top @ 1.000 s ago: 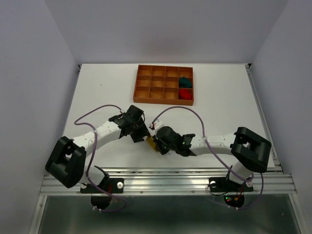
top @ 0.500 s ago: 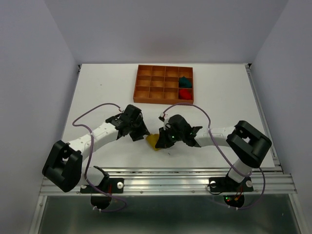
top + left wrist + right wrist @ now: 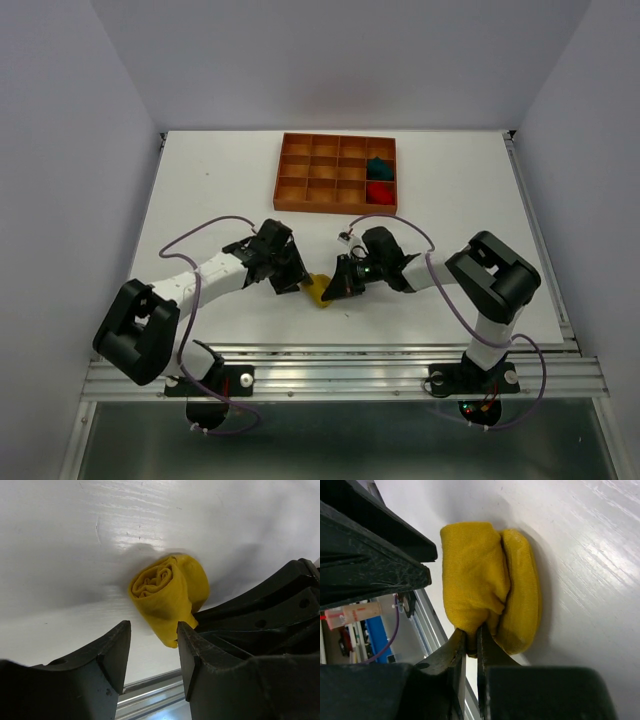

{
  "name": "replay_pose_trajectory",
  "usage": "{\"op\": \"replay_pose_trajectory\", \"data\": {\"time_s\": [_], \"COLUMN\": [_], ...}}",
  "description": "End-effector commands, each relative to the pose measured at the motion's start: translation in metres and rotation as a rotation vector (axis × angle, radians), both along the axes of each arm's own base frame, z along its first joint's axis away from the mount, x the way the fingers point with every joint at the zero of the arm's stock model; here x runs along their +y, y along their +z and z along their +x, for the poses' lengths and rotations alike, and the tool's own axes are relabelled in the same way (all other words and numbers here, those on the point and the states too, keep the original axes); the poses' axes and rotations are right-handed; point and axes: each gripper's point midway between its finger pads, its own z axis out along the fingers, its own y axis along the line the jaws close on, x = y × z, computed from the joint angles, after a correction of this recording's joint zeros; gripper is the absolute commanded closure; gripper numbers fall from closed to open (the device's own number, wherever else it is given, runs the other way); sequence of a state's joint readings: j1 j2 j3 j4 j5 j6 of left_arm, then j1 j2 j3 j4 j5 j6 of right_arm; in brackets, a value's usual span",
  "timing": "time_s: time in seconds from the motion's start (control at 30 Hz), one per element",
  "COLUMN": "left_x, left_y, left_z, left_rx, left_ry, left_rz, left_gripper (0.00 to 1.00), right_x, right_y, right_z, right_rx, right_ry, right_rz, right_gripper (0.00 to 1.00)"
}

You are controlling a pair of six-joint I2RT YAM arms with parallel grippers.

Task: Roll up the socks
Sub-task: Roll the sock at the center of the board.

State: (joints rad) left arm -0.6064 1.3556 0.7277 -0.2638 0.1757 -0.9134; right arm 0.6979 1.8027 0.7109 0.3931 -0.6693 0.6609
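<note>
The flat white table (image 3: 200, 180) fills the top view, with the two black-and-white arms reaching in from the 6 o'clock edge and meeting near the middle of the near side. Toward 12 o'clock sits the orange-brown compartmented wooden tray (image 3: 320, 209).

The left gripper (image 3: 290, 280) comes in from 9 o'clock and the right gripper (image 3: 338, 285) from 3 o'clock, with the last sock between them. In the left wrist view the left gripper (image 3: 154, 630) has its jaws apart. The bundle lies just beyond the fingertips, not between them. In the right wrist view the right gripper (image 3: 471, 635) is pinched together on a fold of fabric at the bundle's lower edge.

The small yellow fabric sock (image 3: 318, 292) rests on the table toward 6 o'clock. It is already wound into a tight spiral (image 3: 167, 592), with an outer layer wrapped over the roll (image 3: 480, 580).

The dark teal-green rolled sock (image 3: 378, 166) and the red rolled sock (image 3: 378, 192) sit in adjoining cells of the tray's 3 o'clock column, the teal one on the 12 o'clock side.

The step in hand looks like finishing the third roll, tucking or securing its cuff. Next, one gripper probably has to take the whole bundle firmly, so that it does not unwind, and carry it toward 12 o'clock to a free cell.
</note>
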Motion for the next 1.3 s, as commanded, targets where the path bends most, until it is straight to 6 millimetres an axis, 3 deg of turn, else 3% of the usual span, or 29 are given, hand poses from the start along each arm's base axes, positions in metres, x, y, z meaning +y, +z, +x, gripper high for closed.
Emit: {"op": "replay_pose_trajectory", "data": {"time_s": [0.0,0.27,0.37,0.53,0.6,0.73,0.83,0.9,1.07,1.27], "left_x": [-0.006,-0.013,-0.015,-0.017,-0.018,-0.017,-0.013,-0.007,-0.001,-0.003], "left_y": [-0.008,-0.017,-0.022,-0.026,-0.03,-0.037,-0.044,-0.05,-0.051,-0.041], "left_z": [-0.001,0.006,0.008,0.009,0.01,0.008,0.005,0.004,0.005,0.005], "left_rx": [0.006,0.018,0.028,0.034,0.036,0.044,0.058,0.079,0.08,0.074], "left_ry": [-0.043,-0.058,-0.062,-0.067,-0.066,-0.067,-0.068,-0.059,-0.05,-0.054], "left_rz": [-0.013,-0.005,0.005,0.014,0.023,0.066,0.152,0.217,0.357,0.396], "left_gripper": [0.47,0.47,0.47,0.5,0.55,0.82,0.97,1.0,1.0,1.0], "right_x": [-0.035,-0.045,-0.051,-0.052,-0.052,-0.059,-0.054,-0.052,-0.05,-0.059], "right_y": [-0.053,-0.073,-0.077,-0.079,-0.079,-0.077,-0.053,-0.038,0.007,0.024], "right_z": [-0.018,-0.022,-0.014,-0.013,-0.011,-0.005,0.006,0.013,0.033,0.041], "right_rx": [0.168,0.227,0.214,0.22,0.211,0.157,0.043,-0.028,-0.189,-0.332], "right_ry": [-0.076,-0.097,-0.127,-0.127,-0.125,-0.118,-0.069,-0.04,-0.053,-0.074], "right_rz": [-0.175,-0.221,-0.264,-0.285,-0.293,-0.341,-0.309,-0.294,-0.27,-0.361], "right_gripper": [0.99,0.99,0.97,0.9,0.87,0.74,0.59,0.5,0.44,0.41]}}
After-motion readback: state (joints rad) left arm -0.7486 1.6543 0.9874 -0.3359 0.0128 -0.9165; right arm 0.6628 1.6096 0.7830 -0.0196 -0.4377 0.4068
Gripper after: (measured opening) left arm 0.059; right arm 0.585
